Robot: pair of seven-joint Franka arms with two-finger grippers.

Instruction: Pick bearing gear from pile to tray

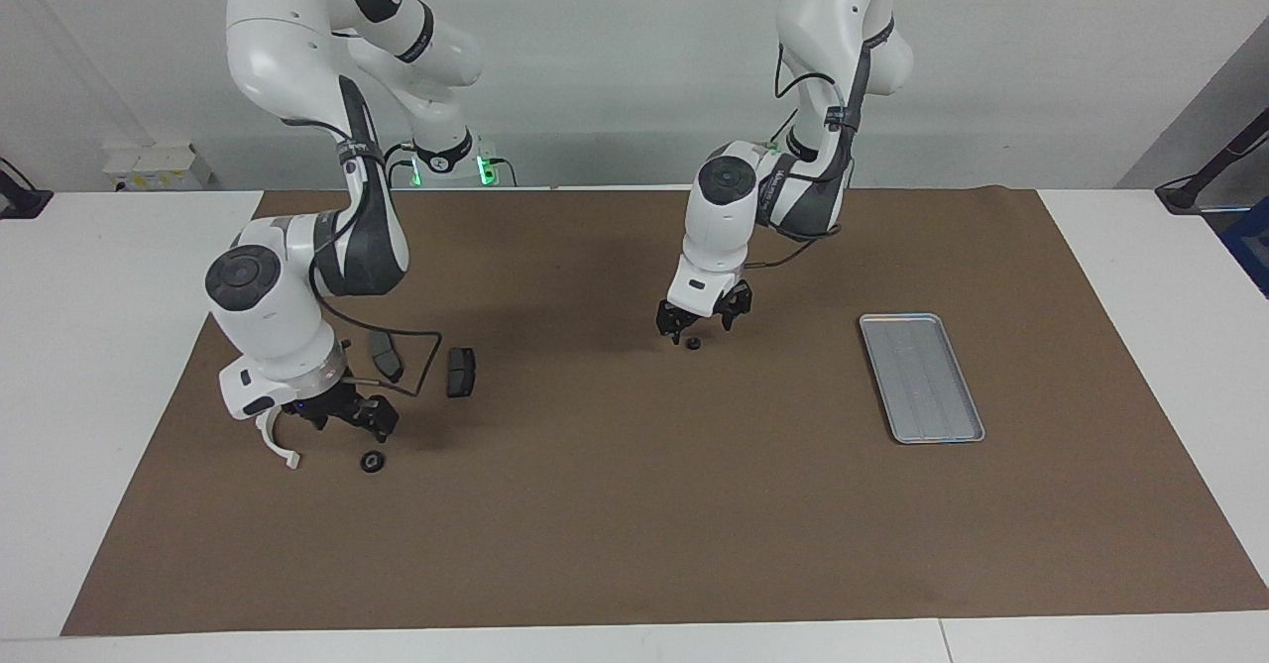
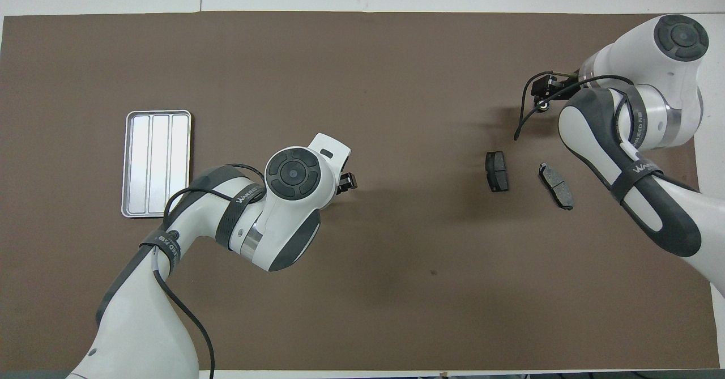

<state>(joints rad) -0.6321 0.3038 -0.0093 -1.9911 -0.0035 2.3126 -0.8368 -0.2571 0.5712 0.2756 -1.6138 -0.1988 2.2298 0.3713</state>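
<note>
Facing view, read from the right arm's end of the table toward the left arm's.

(a) My right gripper (image 1: 349,415) hangs low over the brown mat (image 1: 634,524), amid the pile. It is wide open and has hold of nothing.

(b) The pile:
- One white curved arc piece (image 1: 279,447) lies just beside that gripper.
- One small black ring-shaped part (image 1: 372,462) lies on the mat near it, farther from the robots.
- Two dark grey pad-shaped plates (image 1: 385,356) (image 1: 460,372) lie nearer to the robots, close together but apart.

(c) My left gripper (image 1: 700,326) is over mid-table with its fingers (image 1: 669,324) spread wide and holding nothing. Directly below them sits a second small black round part (image 1: 693,343), which I take to be the bearing gear. It is on the mat, not in the tray.

(d) One shallow rectangular silver-grey metal tray (image 1: 967,437) with a ribbed floor lies toward the left arm's end, well apart from the part, with nothing in it.

Method for the step in hand, as I judge it:
- Centre the round part between my fingers before descending.
- Come straight down until the tips almost meet the mat.
- Close slowly, since so small and low a piece could squirt sideways.
- Lift clear before crossing to the tray.

Count: arc one, plates two, black round parts two, tray one.
</note>
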